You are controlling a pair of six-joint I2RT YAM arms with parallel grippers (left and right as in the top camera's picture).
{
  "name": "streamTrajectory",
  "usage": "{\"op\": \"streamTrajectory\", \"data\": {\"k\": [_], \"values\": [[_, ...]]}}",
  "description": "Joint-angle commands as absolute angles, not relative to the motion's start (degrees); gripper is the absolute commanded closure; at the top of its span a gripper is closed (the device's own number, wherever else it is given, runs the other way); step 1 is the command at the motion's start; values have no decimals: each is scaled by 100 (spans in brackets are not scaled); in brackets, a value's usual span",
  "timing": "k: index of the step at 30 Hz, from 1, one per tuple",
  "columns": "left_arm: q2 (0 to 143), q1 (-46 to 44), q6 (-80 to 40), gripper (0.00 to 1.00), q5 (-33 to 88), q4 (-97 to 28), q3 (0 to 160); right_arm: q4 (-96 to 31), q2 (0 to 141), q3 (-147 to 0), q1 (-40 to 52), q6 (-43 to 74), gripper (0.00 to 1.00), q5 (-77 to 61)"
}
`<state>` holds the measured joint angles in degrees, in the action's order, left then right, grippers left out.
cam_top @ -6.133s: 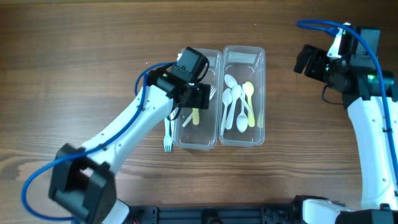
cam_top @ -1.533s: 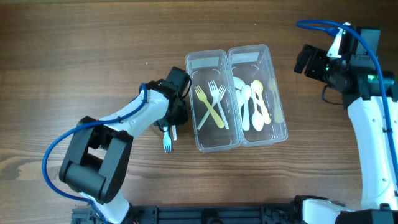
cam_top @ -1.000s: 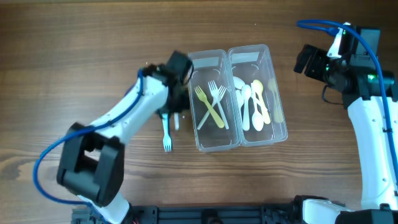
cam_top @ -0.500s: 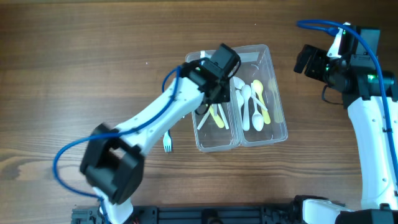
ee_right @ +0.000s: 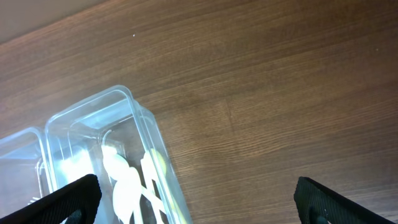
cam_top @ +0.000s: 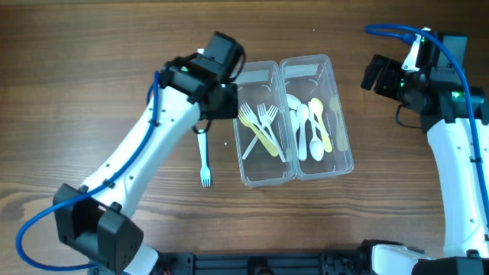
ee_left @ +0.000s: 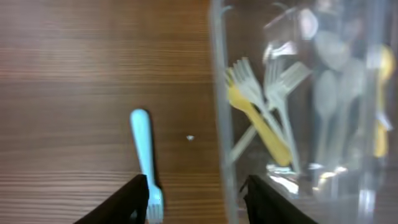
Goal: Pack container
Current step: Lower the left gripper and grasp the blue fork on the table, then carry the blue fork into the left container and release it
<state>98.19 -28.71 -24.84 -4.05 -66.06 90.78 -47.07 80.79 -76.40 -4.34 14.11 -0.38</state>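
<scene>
Clear plastic 2-tub container [cam_top: 260, 73] sits mid-worktop [cam_top: 92, 61] — white and yellow plastic forks [cam_top: 260, 130] in 1 tub, plastic spoons [cam_top: 309, 130] in the other. Light-blue plastic fork [cam_top: 204, 156] lies just beside it. Left pincer [ee_left: 198, 202] wide, empty; right pincer [ee_right: 196, 202] wide, empty.

light blue fork [ee_left: 144, 163] on wood table [ee_left: 74, 74], just beside container [ee_left: 219, 124] of forks and spoons

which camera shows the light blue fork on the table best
Overhead: the light blue plastic fork shows whole, handle to tines. Left wrist shows it blurred, with its tines at the frame's bottom edge. Right wrist misses it entirely.
</scene>
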Motion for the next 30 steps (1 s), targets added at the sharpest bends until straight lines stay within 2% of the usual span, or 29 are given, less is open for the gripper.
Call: {"op": "streamTrajectory", "data": {"k": [1, 6, 24, 26, 27, 28, 30], "values": [[10090, -2604, -2167, 51, -541, -6475, 8344, -4678, 8079, -7736, -458, 1503, 0, -40], [10171, -2547, -2491, 55, -499, -5513, 7085, -4678, 8079, -7734, -458, 1503, 0, -40], [10204, -2550, -2615, 59, -329, -4040, 5640, -4678, 8079, -7734, -458, 1503, 1, -40], [10204, -2550, -2617, 65, -325, -3964, 5564, -4678, 8079, -7734, -458, 1503, 0, -40], [10204, -2550, -2617, 71, -325, -3962, 5551, -4678, 8079, -7736, -458, 1503, 0, -40], [10204, -2550, -2617, 82, -325, -3966, 5551, -4678, 8079, -7734, -458, 1503, 0, -40], [10202, -2550, -2617, 92, -303, -3964, 5551, -4678, 8079, -7736, -458, 1503, 0, -40]]}}
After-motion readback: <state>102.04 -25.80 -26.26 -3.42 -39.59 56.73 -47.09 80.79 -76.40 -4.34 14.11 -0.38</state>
